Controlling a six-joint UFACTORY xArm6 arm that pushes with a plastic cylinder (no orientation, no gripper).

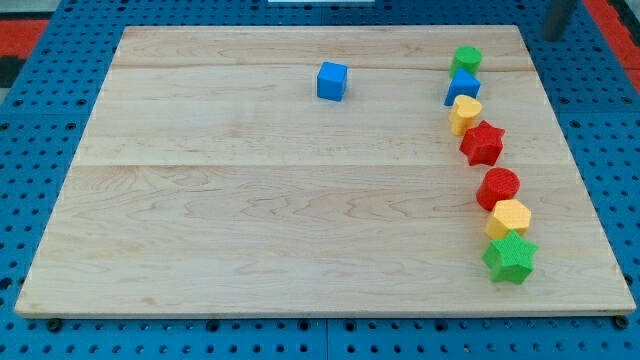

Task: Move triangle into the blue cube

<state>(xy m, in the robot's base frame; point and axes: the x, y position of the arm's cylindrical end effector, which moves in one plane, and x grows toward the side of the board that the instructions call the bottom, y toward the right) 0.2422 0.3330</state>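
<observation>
The blue cube [332,81] sits alone near the top middle of the wooden board [250,220]. The blue triangle [463,87] lies at the view's right, in a line of blocks, touching a green cylinder [467,59] above it and a yellow block [465,113] below it. My tip [553,36] is at the view's top right, just off the board's corner, well to the right of the triangle and touching no block.
Below the yellow block the line runs down the right side: a red star [483,143], a red round block [497,187], a yellow hexagon [510,217] and a green star [510,257]. A blue perforated table surrounds the board.
</observation>
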